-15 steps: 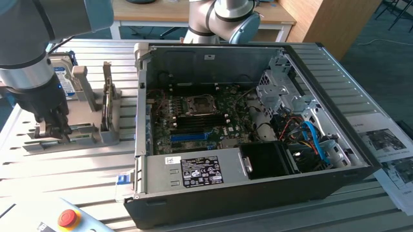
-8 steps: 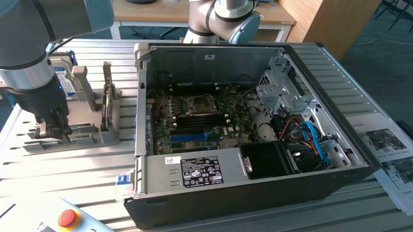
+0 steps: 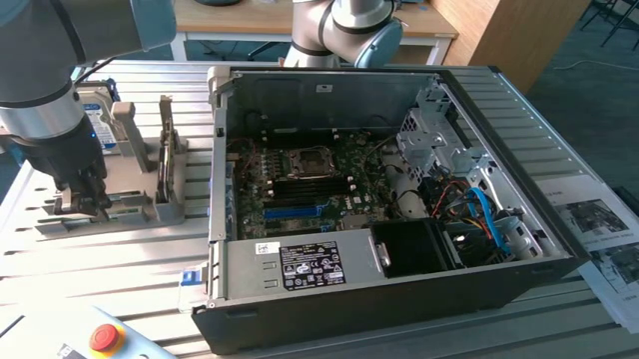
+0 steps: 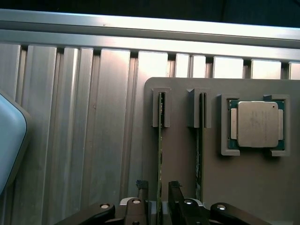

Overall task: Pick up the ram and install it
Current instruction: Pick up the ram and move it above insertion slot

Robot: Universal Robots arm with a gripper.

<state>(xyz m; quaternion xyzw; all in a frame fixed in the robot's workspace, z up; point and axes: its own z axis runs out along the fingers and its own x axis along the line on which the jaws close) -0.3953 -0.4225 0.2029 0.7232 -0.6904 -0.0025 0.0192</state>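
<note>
Pincer [image 4: 157, 184] astride ram [image 4: 160, 145] (gaps either side)

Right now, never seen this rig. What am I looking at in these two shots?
A robot arm with a two-fingered gripper works over a slatted metal table. The exterior view, from a camera off the arm, shows an open computer case with its motherboard exposed and a grey holder on that view's left. The wrist view looks along the gripper: a ram and a second stick stand on edge in the holder, beside a silver processor chip. The open fingers straddle the ram; nothing is held yet.
</note>
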